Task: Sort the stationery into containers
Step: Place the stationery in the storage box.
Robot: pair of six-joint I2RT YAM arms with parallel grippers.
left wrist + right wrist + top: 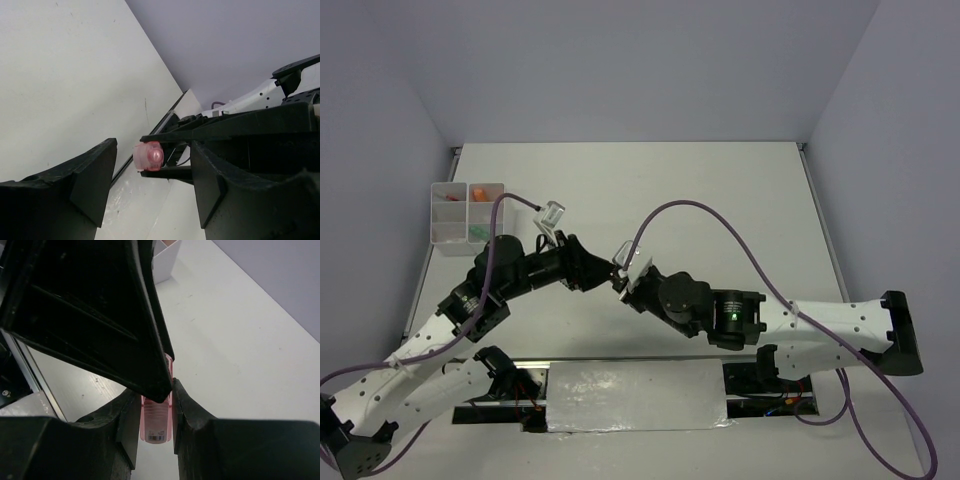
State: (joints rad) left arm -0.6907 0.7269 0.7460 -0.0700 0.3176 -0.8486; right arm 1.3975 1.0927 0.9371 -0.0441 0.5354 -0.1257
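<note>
My right gripper (621,281) is shut on a pink marker (157,425), which stands lengthwise between its fingers with the barcode end toward the camera. The left gripper (598,274) meets it nose to nose above the middle of the table. In the left wrist view the marker's pink end (148,155) shows between the left gripper (154,167) fingers, which are open with a gap on each side. One left finger (100,305) covers the marker's far part in the right wrist view. The white six-compartment container (448,240) sits at the far left and holds an orange marker (480,190) and a green one (480,232).
A shiny metal plate (635,396) lies at the near edge between the arm bases. Purple cables (720,222) loop above the table. The container's corner (166,262) shows at the top of the right wrist view. Grey walls close in the white table (720,190).
</note>
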